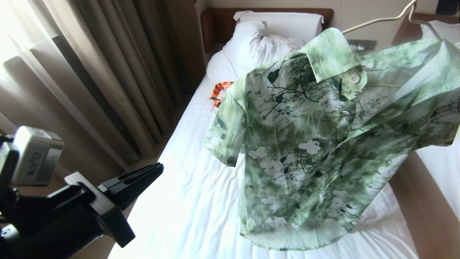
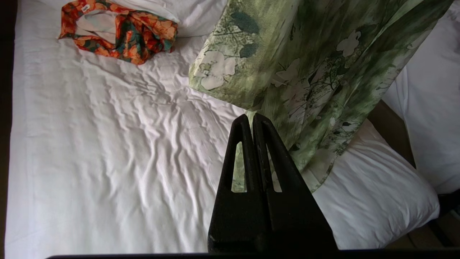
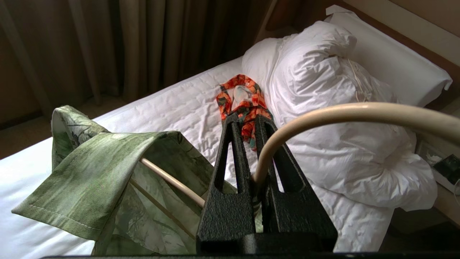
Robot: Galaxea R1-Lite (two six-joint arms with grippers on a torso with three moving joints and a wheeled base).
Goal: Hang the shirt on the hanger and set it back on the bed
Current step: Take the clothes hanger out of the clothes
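The shirt [image 1: 316, 151], a thin pale-green cotton-like garment printed with white flowers and dark leafy branches, hangs in the air above the bed [image 1: 194, 201], draped over the hanger [image 1: 381, 19], whose slim cream rod shows at the top of the head view, running into the collar. In the right wrist view the right gripper [image 3: 251, 120] has its black, wedge-shaped, grainy-surfaced fingers [image 3: 230, 169] pressed together around the hanger's curved hook [image 3: 345, 113], with a straight cream arm of the frame passing under the folded collar cloth [image 3: 97, 169]. The left gripper [image 1: 152, 172] sits low at the left edge of the bed, apart from the shirt in the head view; its two hollow triangular fingers [image 2: 267, 172] are closed against each other and hold nothing, with the shirt's hanging sleeve and hem just beyond their tips. The bed's white sheet [image 2: 107, 144] is finely wrinkled, and a puffy white duvet [image 3: 334, 108] is bunched near the long pillow [image 1: 287, 21] against the brown wooden headboard [image 1: 222, 21]. A crumpled orange-and-dark-green patterned garment [image 2: 122, 32] lies on the sheet beside the duvet. Heavy beige pleated curtains [image 1: 107, 72] hang at the left.
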